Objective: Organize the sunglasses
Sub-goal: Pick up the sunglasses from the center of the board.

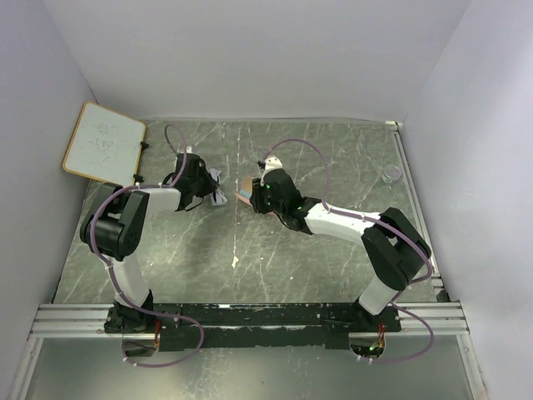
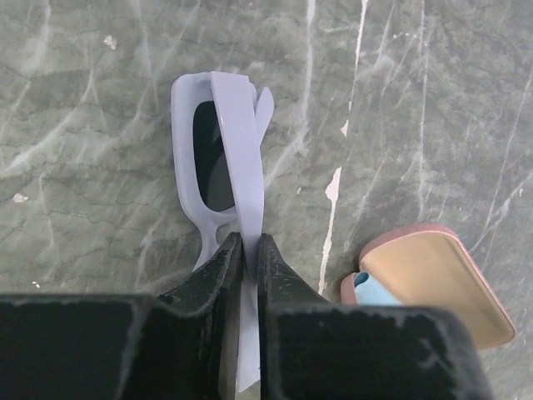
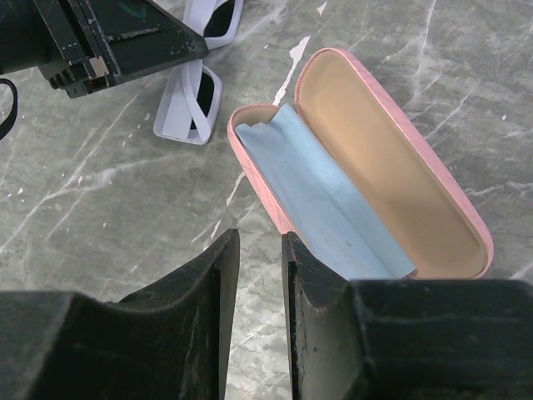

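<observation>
The sunglasses [image 2: 241, 142], pale whitish frame with dark lenses, lie on the marbled table just left of the open pink case [image 3: 391, 158]. My left gripper [image 2: 248, 242] is shut on one slim arm of the sunglasses, which runs down between its fingers. In the top view it sits left of centre [image 1: 208, 190]. A pale blue cloth [image 3: 325, 200] lies in the case's lower half. My right gripper [image 3: 260, 237] stands at the near edge of the case, jaws slightly apart with only bare table between them. The sunglasses [image 3: 190, 104] also show in the right wrist view, under the left gripper's body [image 3: 125, 37].
A small whiteboard [image 1: 104, 142] leans at the back left corner. A clear cup [image 1: 391, 173] stands near the right wall. White walls enclose the table on three sides.
</observation>
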Available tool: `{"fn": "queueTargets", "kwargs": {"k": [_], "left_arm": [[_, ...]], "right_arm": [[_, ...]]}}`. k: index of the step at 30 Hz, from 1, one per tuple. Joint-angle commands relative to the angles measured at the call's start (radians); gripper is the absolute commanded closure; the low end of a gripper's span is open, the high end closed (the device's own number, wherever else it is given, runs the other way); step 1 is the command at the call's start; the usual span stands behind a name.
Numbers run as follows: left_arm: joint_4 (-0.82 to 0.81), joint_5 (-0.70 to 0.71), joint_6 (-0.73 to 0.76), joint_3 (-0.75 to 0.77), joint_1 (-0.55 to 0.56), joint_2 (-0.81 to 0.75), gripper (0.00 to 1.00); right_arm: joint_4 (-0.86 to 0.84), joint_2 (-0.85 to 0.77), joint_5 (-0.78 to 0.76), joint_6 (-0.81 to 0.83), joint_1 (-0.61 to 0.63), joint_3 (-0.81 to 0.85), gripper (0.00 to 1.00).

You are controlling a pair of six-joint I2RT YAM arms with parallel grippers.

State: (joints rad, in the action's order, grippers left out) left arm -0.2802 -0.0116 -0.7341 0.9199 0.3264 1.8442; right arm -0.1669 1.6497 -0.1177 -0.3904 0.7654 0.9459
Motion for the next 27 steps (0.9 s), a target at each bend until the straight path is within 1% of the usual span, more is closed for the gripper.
{"fn": "queueTargets", "kwargs": {"k": [1, 2, 3, 10, 15, 21, 27], "left_arm": [[-0.016, -0.01, 0.005, 0.022, 0.018, -0.001, 0.87], [-0.012, -0.004, 0.006, 0.021, 0.02, -0.004, 0.91], [-0.011, -0.001, 0.007, 0.02, 0.021, -0.008, 0.93], [0.007, 0.026, 0.011, 0.0, 0.036, -0.044, 0.93], [0.027, 0.054, 0.019, -0.039, 0.054, -0.103, 0.93], [0.054, 0.082, 0.022, -0.121, 0.069, -0.219, 0.93], [0.095, 0.095, 0.019, -0.225, 0.09, -0.39, 0.93]], "right_arm": [[-0.004, -0.029, -0.023, 0.009, 0.002, -0.016, 0.73], [-0.003, -0.03, -0.022, 0.008, 0.002, -0.016, 0.73], [-0.005, -0.03, -0.021, 0.008, 0.002, -0.016, 0.73], [-0.005, -0.037, -0.019, 0.007, 0.002, -0.021, 0.73], [-0.003, -0.049, -0.02, 0.008, 0.002, -0.028, 0.73], [0.008, -0.063, -0.027, 0.006, 0.003, -0.035, 0.73], [0.024, -0.101, -0.058, 0.01, 0.003, -0.048, 0.73]]}}
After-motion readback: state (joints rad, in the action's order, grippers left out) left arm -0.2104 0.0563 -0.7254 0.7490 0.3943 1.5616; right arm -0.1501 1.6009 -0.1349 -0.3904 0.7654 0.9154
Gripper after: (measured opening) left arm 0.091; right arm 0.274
